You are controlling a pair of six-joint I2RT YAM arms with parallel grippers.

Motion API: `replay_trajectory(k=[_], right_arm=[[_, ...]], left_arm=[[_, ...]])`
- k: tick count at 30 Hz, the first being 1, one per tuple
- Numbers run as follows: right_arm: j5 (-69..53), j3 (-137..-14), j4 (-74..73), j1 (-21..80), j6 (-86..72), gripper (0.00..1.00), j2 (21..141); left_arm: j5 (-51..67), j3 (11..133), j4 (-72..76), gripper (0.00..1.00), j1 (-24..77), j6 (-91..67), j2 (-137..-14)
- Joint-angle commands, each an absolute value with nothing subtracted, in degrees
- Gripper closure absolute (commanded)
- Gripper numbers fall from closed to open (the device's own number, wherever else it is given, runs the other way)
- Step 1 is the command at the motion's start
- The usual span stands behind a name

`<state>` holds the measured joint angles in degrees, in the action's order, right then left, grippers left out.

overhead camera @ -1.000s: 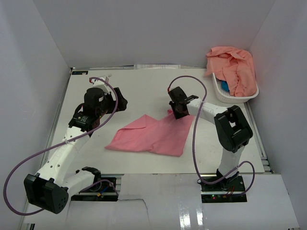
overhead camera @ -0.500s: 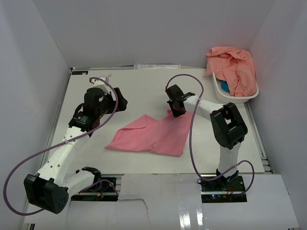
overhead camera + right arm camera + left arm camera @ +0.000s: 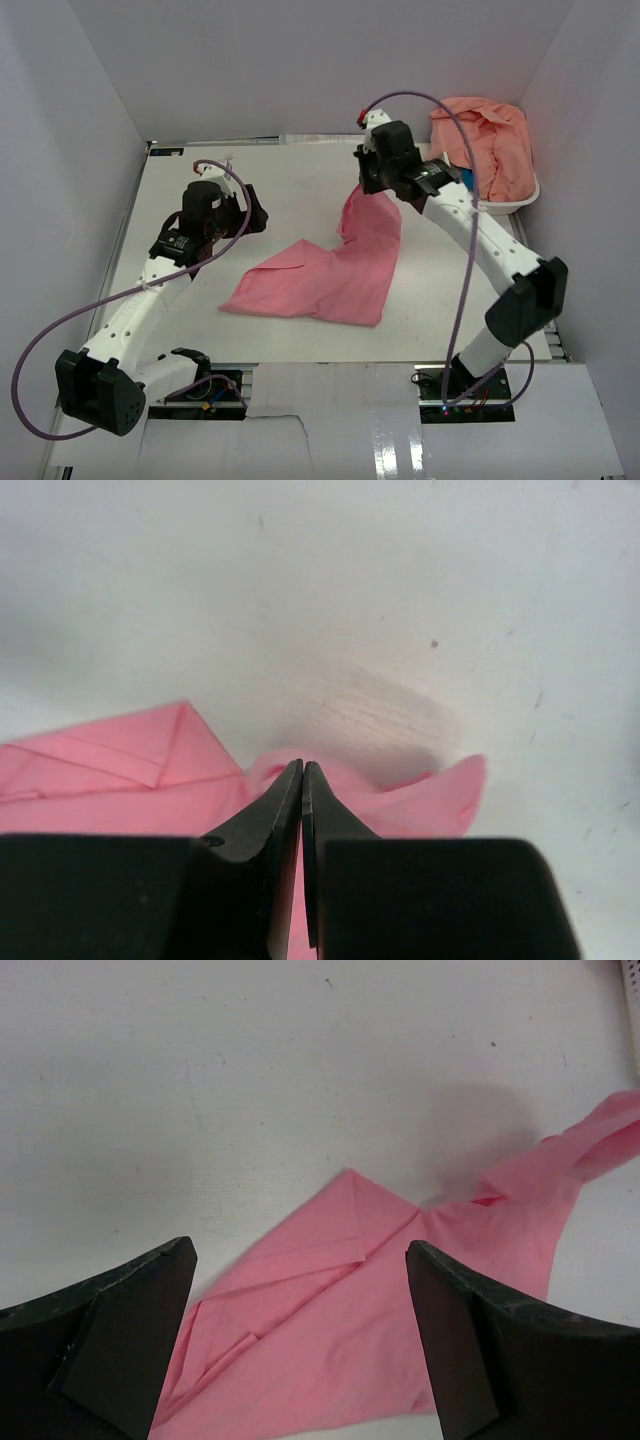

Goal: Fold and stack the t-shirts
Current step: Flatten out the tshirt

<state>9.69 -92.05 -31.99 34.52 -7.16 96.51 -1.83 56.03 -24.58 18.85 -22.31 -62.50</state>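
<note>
Pinching a corner of the shirt (image 3: 330,280) between closed tips, the right claw (image 3: 372,188) is holding it up while the rest is lying on the bench (image 3: 290,180). Spreading before folding seems underway; the left claw (image 3: 252,213), gaping wide and empty, should be taking another corner.

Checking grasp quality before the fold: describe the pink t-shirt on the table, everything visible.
The pink t-shirt is plain rose-pink soft cloth, no print, lying mostly flat and partly folded on the white table. Its far right corner is drawn up off the table in a narrow strip, pinched in the shut right gripper. Nothing else touches it.
</note>
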Motion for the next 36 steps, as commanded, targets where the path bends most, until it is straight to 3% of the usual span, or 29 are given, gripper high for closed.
replay_trajectory(k=[1,7,9,12,16,17,20,22,27,36], right_arm=[[10.80,-95.71,-33.75,32.97,-8.08,0.92,87.11],[15.11,-92.21,-35.68,28.40,-9.49,0.92,79.90],[16.17,-90.97,-35.68,26.55,-10.02,0.92,77.79],[14.51,-89.21,-35.68,21.03,-10.11,0.92,76.38],[9.69,-86.85,-35.77,18.63,-8.88,0.92,76.81],[8.01,-86.31,-35.86,18.55,-8.01,0.89,77.25],[-1.47,-81.59,-34.72,18.72,-7.03,0.47,78.57],[-4.64,-77.45,-31.31,19.86,-7.12,0.28,78.66],[-9.66,-66.73,-25.14,21.79,-8.52,0.30,81.38],[-9.23,-62.40,-18.64,23.12,-8.61,0.41,90.87]], left_arm=[[-0.27,58.09,-25.58,0.02,18.63,-21.10,-64.51],[-0.09,61.25,-27.33,0.03,18.63,-19.69,-75.02],[2.89,64.05,-29.60,0.08,18.63,-19.34,-78.99],[7.46,66.00,-31.20,0.14,18.90,-18.55,-85.07],[8.53,65.13,-31.81,0.14,19.69,-17.58,-86.83],[8.00,64.87,-32.25,0.14,20.12,-17.40,-86.84],[6.77,64.51,-33.48,0.14,20.65,-17.75,-86.84],[6.59,64.60,-33.84,0.13,20.83,-18.02,-87.01],[7.04,64.69,-34.10,0.13,20.83,-18.63,-87.36],[5.36,63.37,-32.52,0.12,20.83,-19.51,-84.20]])
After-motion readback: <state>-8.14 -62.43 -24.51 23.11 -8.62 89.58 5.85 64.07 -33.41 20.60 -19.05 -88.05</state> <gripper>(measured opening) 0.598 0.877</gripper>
